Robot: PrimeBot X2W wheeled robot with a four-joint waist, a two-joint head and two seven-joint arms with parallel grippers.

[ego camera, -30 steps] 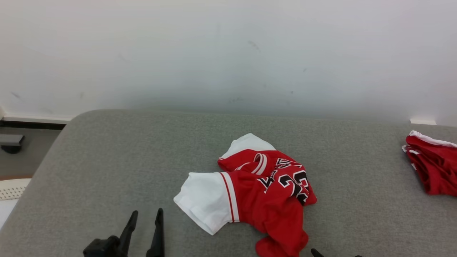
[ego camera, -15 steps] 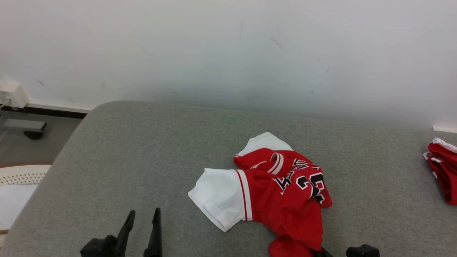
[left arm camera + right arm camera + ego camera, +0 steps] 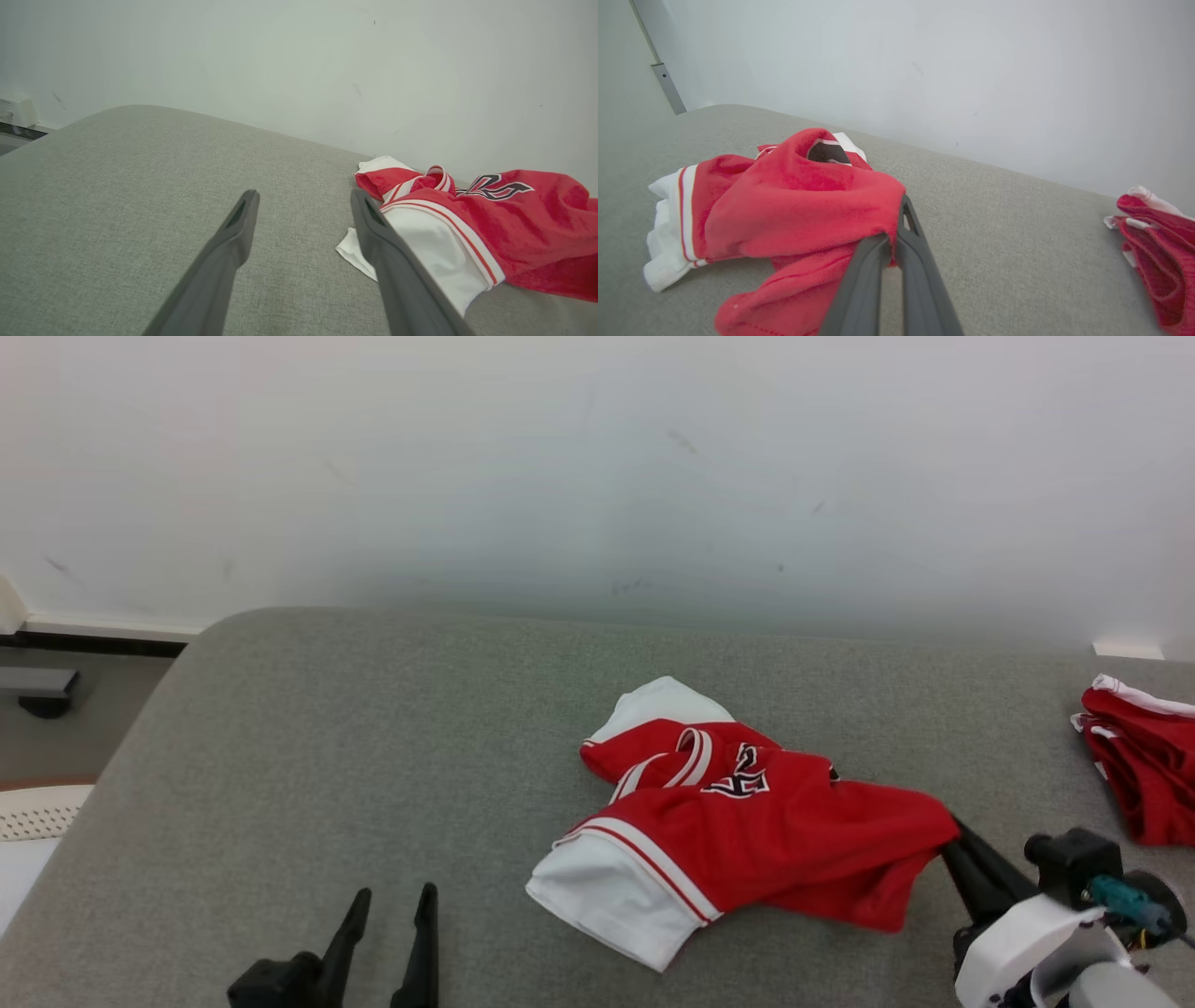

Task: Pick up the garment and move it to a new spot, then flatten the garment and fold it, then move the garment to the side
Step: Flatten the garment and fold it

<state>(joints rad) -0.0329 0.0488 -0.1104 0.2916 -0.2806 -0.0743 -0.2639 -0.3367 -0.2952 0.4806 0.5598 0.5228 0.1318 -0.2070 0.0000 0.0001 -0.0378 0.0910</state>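
The garment (image 3: 747,821) is a red jersey with white sleeves and black lettering, crumpled on the grey cushion (image 3: 373,756). My right gripper (image 3: 952,835) is shut on its red hem at the right end, and that part is lifted and stretched rightward. In the right wrist view the fingers (image 3: 896,242) pinch the red cloth (image 3: 798,205), which hangs off them. My left gripper (image 3: 392,933) stands open over bare cushion, left of the white sleeve. In the left wrist view the garment (image 3: 490,214) lies just right of the open fingers (image 3: 373,224).
A second red and white garment (image 3: 1134,761) lies at the cushion's right edge, also in the right wrist view (image 3: 1157,247). A pale wall (image 3: 597,476) rises behind the cushion. Floor and a white object (image 3: 37,812) lie past the cushion's left edge.
My right gripper has come in from the bottom edge, shut on the jersey's hem and pulled it up and to the right. The jersey has unrolled and stretched. The head camera has shifted slightly.
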